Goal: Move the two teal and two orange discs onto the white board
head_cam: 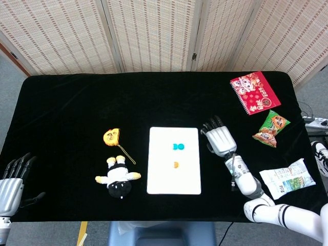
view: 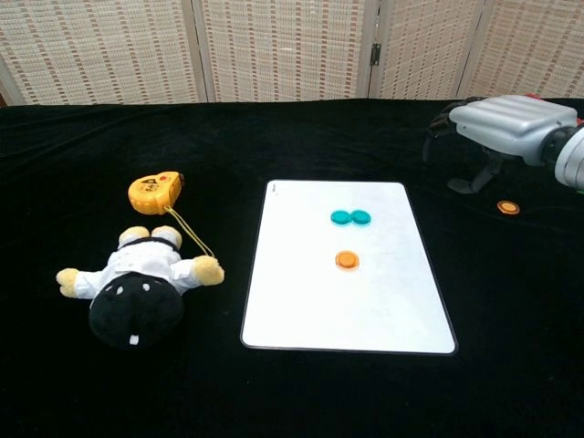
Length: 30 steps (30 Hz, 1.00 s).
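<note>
1. The white board (view: pixel 347 274) lies flat at the middle of the black table (head_cam: pixel 77 102).
2. Two teal discs (view: pixel 351 217) sit touching side by side on the upper half of the board, and one orange disc (view: pixel 347 260) sits just below them.
3. The second orange disc (view: pixel 508 208) rests on the table to the right of the board, well apart from it.
4. The right hand (view: pixel 502 128) hovers above the table right of the board, near that disc, its fingers slightly spread, curved downward and holding nothing.
5. The left hand (head_cam: pixel 13 179) sits at the table's near left edge, fingers extended close together, holding nothing.
6. A plush toy (view: pixel 137 283) and a yellow tape measure (view: pixel 155 192) lie left of the board.
</note>
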Available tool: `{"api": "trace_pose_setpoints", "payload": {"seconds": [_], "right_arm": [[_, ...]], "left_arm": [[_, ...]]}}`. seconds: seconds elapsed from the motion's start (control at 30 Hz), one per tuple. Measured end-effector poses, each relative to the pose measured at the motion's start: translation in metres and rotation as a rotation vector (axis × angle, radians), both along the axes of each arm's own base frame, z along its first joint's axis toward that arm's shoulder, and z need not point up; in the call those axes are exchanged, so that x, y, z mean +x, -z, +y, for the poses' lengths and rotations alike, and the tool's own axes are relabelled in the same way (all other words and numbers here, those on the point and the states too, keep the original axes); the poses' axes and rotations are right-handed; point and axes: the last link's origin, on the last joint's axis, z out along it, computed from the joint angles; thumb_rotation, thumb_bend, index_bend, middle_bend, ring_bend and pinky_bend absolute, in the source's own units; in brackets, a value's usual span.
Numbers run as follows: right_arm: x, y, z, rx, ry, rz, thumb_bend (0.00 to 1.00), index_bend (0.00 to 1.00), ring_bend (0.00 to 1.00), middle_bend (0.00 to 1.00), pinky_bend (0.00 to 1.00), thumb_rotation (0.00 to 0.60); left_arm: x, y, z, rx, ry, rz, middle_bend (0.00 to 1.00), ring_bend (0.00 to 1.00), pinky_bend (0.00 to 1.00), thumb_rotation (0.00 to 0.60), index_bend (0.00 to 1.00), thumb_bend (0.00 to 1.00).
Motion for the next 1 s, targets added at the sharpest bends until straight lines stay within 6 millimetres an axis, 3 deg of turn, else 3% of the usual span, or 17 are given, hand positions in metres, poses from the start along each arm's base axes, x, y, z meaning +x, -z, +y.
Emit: {"api": "trace_pose_setpoints", "payload": {"seconds": [0.4,0.63,1.0], "right_arm": [[-0.048,0.004,-0.023,-0.025,0.140,0.058,0.30,0.35,0.08,0.18,0.00,0.600],[-0.063,0.012,-0.021,-0.005,0.175,0.079,0.30,0.35,0.08,0.18,0.00,0.600],[-0.086,0.010,-0.015,-0.011,0.217,0.107,0.30,0.35,0.08,0.18,0.00,0.600]], "left_arm": [[0.004,-0.003,-0.004,0.002,-0.008,0.009,0.00,0.00,0.00,0.600,0.00,0.13],[0.003,-0.003,-0.005,0.000,-0.012,0.010,0.00,0.00,0.00,0.600,0.00,0.13],[0.002,-0.001,-0.004,-0.005,-0.016,0.007,0.00,0.00,0.00,0.600,0.00,0.13]]}}
